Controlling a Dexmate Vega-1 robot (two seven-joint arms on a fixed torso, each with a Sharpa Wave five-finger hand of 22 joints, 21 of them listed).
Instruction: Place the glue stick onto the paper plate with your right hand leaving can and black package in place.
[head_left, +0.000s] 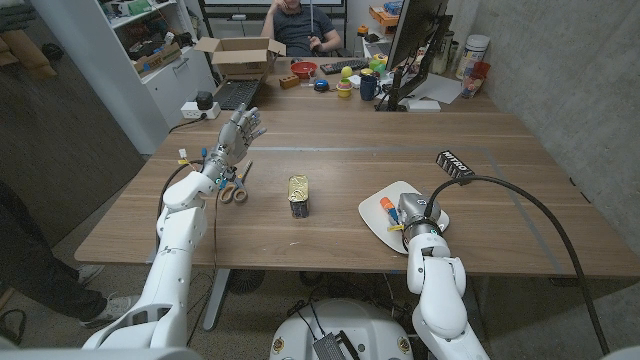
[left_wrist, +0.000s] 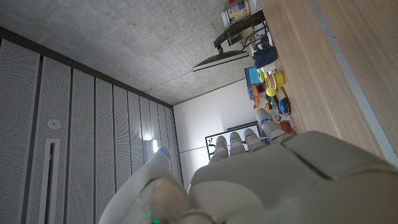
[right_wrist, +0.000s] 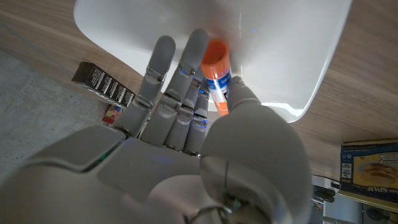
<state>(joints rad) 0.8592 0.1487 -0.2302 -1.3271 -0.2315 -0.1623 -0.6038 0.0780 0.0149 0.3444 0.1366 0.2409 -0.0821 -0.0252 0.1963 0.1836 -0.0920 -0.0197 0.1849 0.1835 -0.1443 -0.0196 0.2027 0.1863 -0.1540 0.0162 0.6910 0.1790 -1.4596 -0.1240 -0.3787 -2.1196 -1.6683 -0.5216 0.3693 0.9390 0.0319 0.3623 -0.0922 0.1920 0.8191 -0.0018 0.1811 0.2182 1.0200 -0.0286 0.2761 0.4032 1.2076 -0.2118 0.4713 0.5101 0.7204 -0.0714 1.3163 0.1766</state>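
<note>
Head view has my right hand (head_left: 412, 213) over the paper plate (head_left: 375, 205), holding the glue stick (head_left: 386, 204) above the plate's surface. Right wrist view shows my fingers (right_wrist: 186, 68) and thumb clamped around that orange-capped stick (right_wrist: 216, 71). To the plate's left stands the can (head_left: 299, 194); the black package (head_left: 453, 162) lies just beyond the plate's far right side. My left hand (head_left: 238, 130) hangs raised well past the can, fingers apart, holding nothing.

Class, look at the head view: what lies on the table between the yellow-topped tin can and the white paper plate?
Nothing: between the yellow-topped tin can and the white paper plate is bare wooden table.
</note>
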